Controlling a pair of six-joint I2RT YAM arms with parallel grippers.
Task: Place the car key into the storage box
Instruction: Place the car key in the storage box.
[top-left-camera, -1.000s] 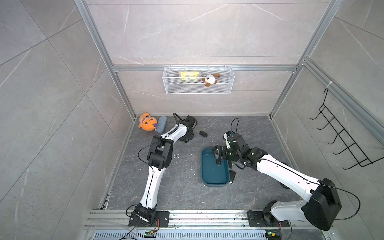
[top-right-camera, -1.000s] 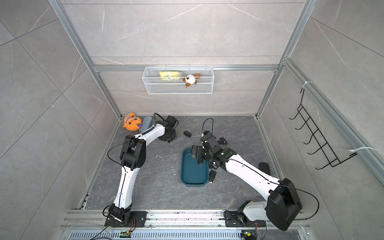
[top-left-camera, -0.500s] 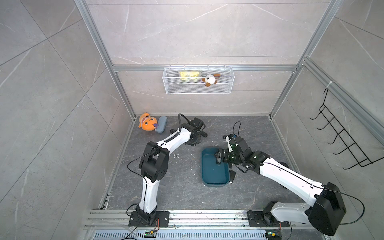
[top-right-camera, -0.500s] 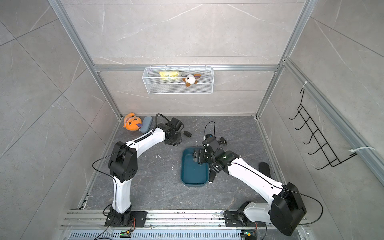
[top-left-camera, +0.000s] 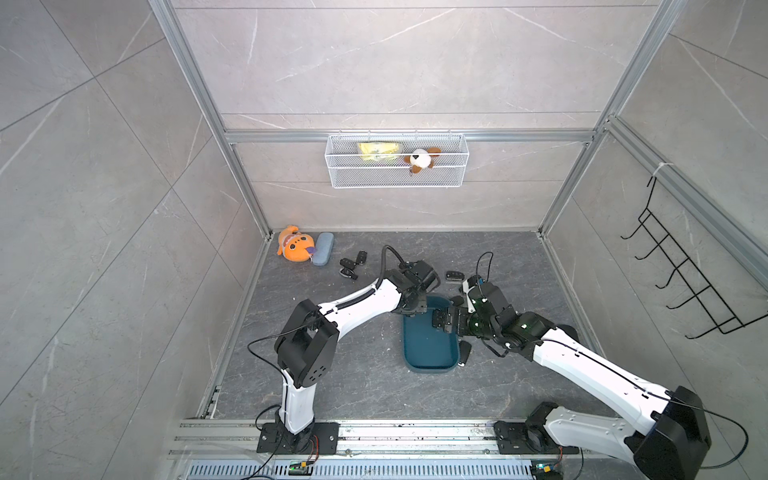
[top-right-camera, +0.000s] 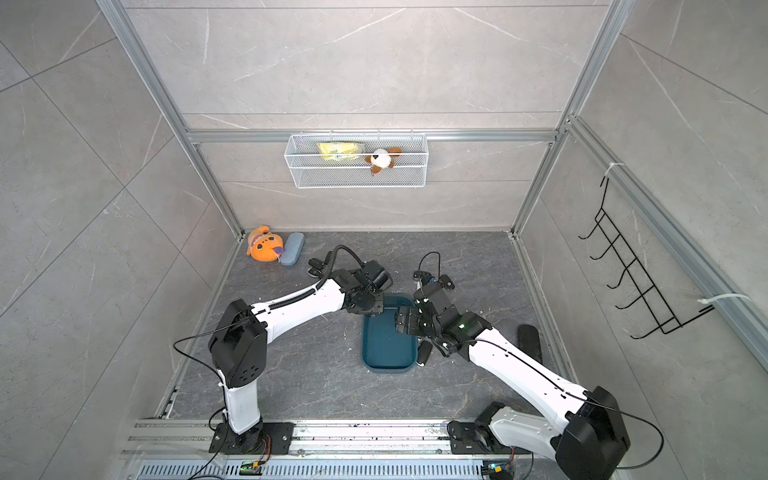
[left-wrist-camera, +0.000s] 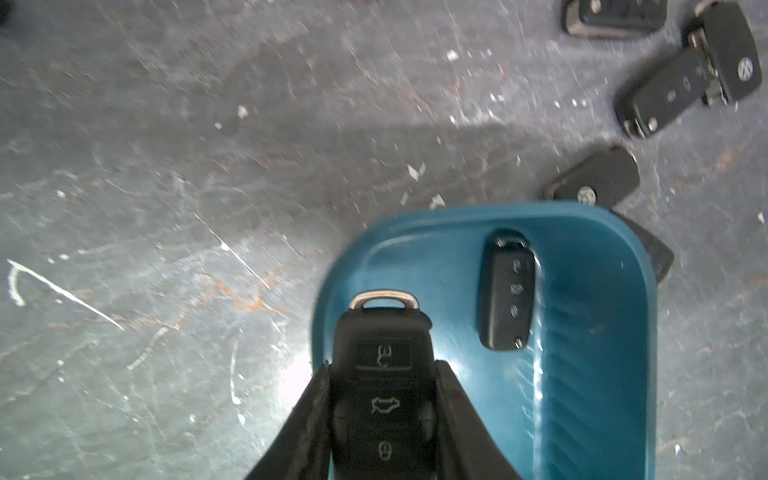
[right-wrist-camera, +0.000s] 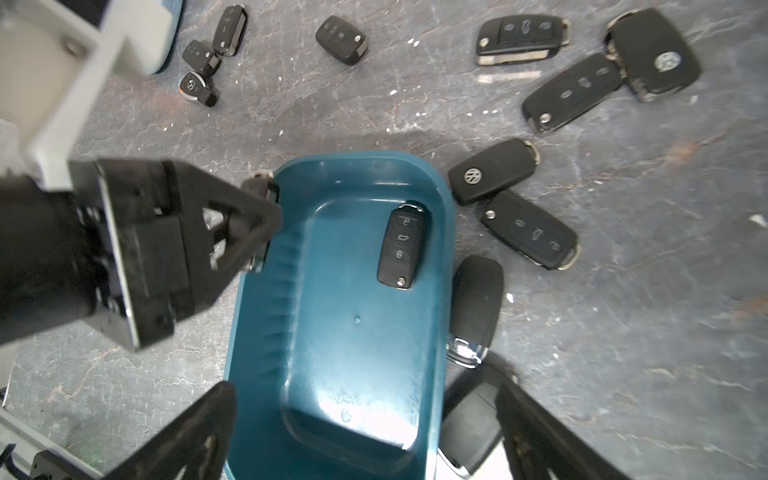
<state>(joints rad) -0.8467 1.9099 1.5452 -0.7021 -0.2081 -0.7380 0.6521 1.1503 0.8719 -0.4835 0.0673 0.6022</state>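
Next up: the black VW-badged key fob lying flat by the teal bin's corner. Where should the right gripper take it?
I'd come straight down on the black VW-badged key fob, jaws across its narrow width, toward its metal-tipped end. It lies flat; the dark teal plastic storage box and a black button-up key fob crowd its badge end.

Storage box (right-wrist-camera: 353, 340) dark teal, glossy, fine ribbing down one inner wall; car key (left-wrist-camera: 384, 332) black, white button icons, silver loop at its tip; key inside the box (left-wrist-camera: 507, 291) black likewise; desk (left-wrist-camera: 166, 166) dark grey, pale veins, rust-toned streaks; plush toy (top-left-camera: 296, 250) orange; oblong case (top-left-camera: 323, 248) pale blue, possibly greyish; wire basket (top-left-camera: 397, 178) white mesh.
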